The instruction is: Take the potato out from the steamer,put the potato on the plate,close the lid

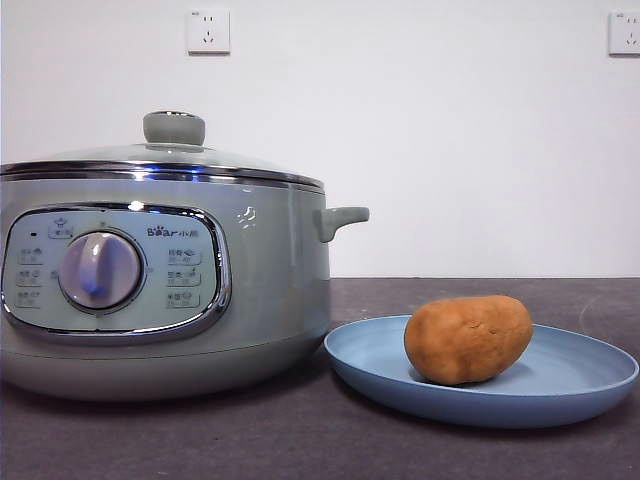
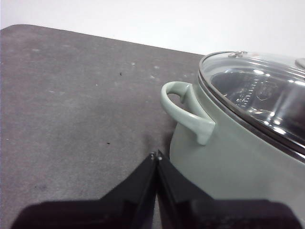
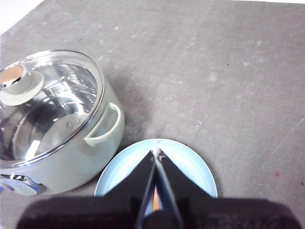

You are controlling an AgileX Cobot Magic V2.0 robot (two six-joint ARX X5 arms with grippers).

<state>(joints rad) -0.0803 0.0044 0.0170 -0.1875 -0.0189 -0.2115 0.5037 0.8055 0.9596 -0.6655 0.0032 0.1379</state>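
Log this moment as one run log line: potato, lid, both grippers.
potato: on plate | lid: closed on steamer | left gripper: shut, empty, beside steamer handle | right gripper: shut, above plate

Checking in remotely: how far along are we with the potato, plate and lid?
It looks finished. The potato lies on the plate, beside the steamer, and the lid sits closed on the pot. Nothing is in hand: the left gripper and right gripper are both shut and empty. Nothing appears left.
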